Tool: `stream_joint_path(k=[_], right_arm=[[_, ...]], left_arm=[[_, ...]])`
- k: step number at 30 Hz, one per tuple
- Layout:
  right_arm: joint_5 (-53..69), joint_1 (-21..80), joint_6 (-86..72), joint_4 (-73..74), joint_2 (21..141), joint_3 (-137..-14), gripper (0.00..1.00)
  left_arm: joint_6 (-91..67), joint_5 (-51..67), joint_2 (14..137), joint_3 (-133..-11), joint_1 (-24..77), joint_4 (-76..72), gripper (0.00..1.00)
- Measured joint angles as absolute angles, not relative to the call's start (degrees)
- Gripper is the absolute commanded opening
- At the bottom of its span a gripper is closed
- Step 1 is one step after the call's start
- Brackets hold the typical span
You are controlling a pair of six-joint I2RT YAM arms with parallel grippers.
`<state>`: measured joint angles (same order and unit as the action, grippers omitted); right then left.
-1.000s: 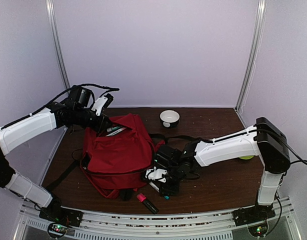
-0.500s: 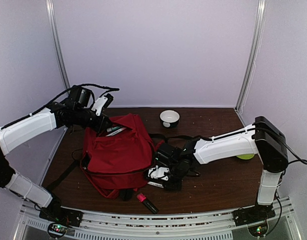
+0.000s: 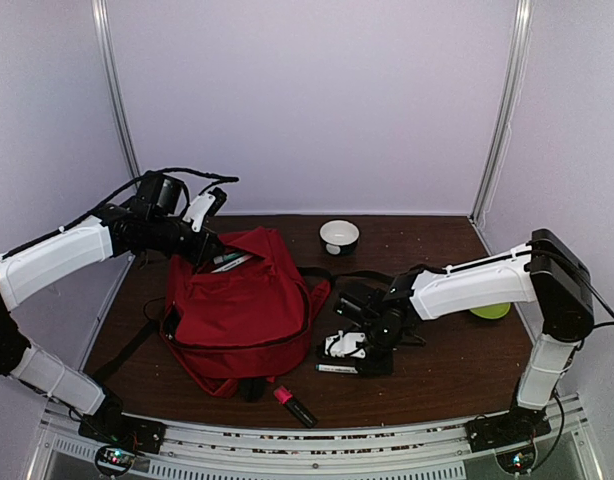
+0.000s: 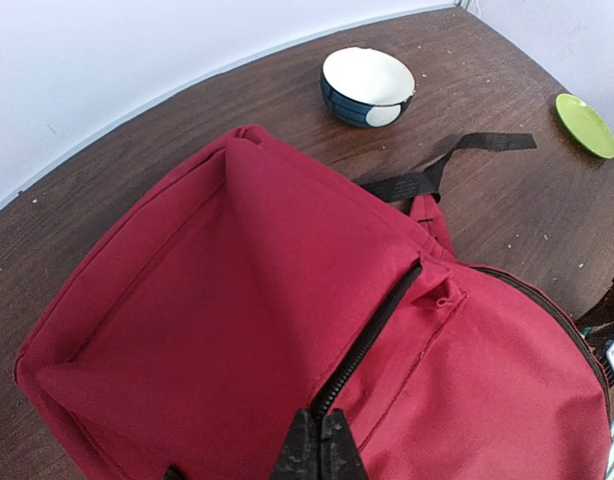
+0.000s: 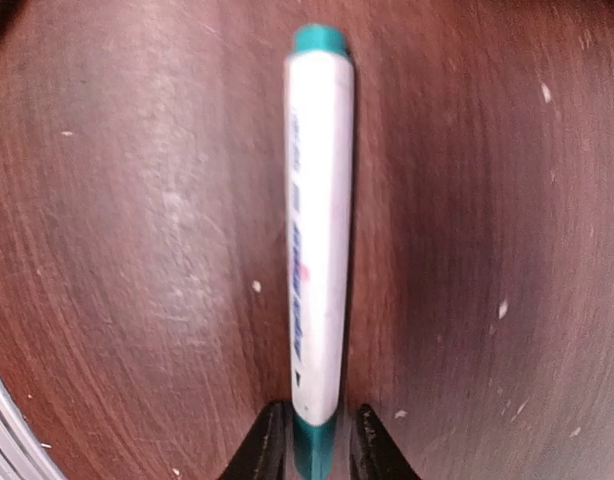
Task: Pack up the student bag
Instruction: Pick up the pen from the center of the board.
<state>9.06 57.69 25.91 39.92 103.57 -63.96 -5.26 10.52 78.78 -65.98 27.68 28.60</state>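
Note:
The red student bag (image 3: 237, 310) lies at the left middle of the table, its top opening facing the back with a few pens (image 3: 227, 262) showing in it. My left gripper (image 3: 202, 245) is shut on the bag's top edge by the black zipper (image 4: 372, 325); the bag also fills the left wrist view (image 4: 217, 300). My right gripper (image 3: 349, 352) is low over the table just right of the bag, partly open around a white marker with teal ends (image 5: 319, 230), which lies along the wood (image 3: 337, 368).
A pink and black highlighter (image 3: 293, 403) lies near the front edge below the bag. A white and dark bowl (image 3: 339, 236) stands at the back. A green plate (image 3: 490, 312) sits at the right. Black straps (image 3: 352, 274) trail right of the bag.
My right gripper has moved right, away from the bag's side, taking the white marker with it. The left arm and the bag have not moved.

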Motion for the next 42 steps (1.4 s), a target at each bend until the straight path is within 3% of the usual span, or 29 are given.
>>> stream_joint_path(k=[5,20,42], right_arm=[[9.10,57.65,26.65,41.80,103.63,-65.10,0.34],[10.50,59.00,24.62,42.89,109.10,-73.54,0.34],[10.48,59.70,21.21,44.47,110.61,-73.87,0.10]], left_arm=[[-5.26,10.55,78.74,-65.63,27.68,28.45,0.00],[-5.26,10.66,78.37,-65.23,27.42,28.45,0.00],[-5.26,10.72,78.28,-65.23,27.42,28.45,0.00]])
